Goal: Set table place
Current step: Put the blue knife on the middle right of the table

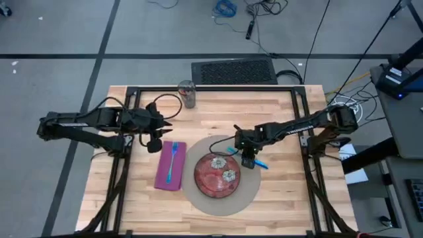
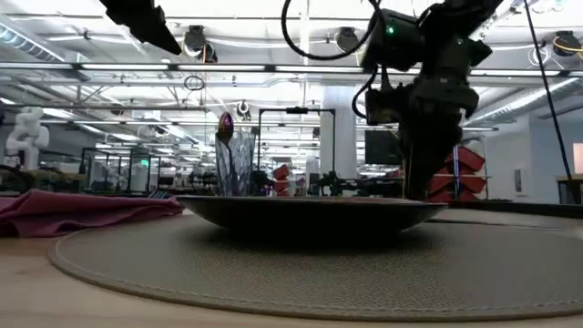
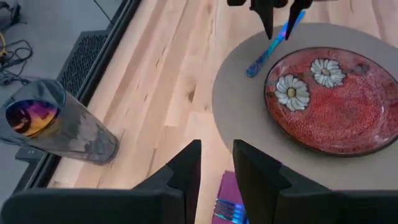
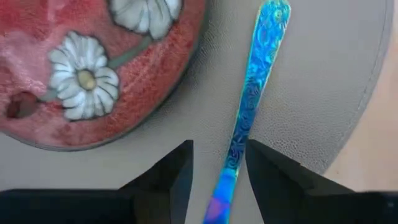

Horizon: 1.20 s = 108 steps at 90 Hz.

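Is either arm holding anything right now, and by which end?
The right gripper has a blue utensil between its jaws near its middle, on the round mat; contact cannot be told. The left gripper holds nothing.

The table point(image 1: 277, 198) is a pale-wood butcher-block top with a black metal rail frame around it. A round beige mat point(image 1: 248, 193) lies on it toward the near edge, and a red plate point(image 1: 216, 176) with white daisies sits on the mat. A blue utensil point(image 1: 259, 162) lies on the mat just beside the plate. A purple napkin point(image 1: 169, 166) rests on the wood beside the mat, with a blue fork point(image 1: 171, 160) on it. A glass tumbler point(image 1: 187, 94) stands upright near the far edge.
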### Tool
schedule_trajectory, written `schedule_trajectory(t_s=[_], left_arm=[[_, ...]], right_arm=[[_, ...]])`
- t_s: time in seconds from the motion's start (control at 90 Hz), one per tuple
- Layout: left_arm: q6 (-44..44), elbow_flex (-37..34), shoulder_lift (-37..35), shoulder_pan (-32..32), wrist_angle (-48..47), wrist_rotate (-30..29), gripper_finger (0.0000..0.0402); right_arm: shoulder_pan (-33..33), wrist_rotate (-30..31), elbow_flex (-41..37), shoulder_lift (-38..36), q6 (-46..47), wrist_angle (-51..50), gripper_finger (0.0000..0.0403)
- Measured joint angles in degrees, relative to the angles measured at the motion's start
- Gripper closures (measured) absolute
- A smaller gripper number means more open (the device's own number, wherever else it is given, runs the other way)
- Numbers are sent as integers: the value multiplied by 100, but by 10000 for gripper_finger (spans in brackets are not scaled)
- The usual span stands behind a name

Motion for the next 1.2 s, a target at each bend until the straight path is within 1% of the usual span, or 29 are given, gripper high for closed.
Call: schedule_trajectory(t_s=[0.178, 0.444, 0.567, 0.7, 0.789, 0.867, 1.022, 1.111, 1.2], left_arm=[[-2, 0, 0, -2, 0, 35, 321], [-1, 0, 0, -1, 146, 147, 321], [-4, 0, 0, 0, 154, 153, 321], [-39, 2, 0, -1, 160, 231, 321], [-39, 2, 0, 0, 204, 292, 321], [-39, 2, 0, 0, 273, 337, 321], [-42, 4, 33, 0, 288, 390, 321], [-44, 4, 68, -2, 292, 450, 321], [-44, 4, 125, -2, 302, 452, 321]], right_arm=[[-26, 156, -313, 0, 117, 308, 267], [-26, 168, -549, 9, 176, 816, 268], [-23, 199, -673, 148, 192, 1017, 268], [18, 381, -684, 421, 189, 1219, 268], [18, 451, -689, 476, 178, 1440, 275], [15, 452, -718, 489, 174, 1728, 291], [7, 72, -737, 516, -82, 1958, 330], [9, -415, -775, 516, -290, 1962, 341], [11, -870, -792, 518, -511, 1944, 343]])
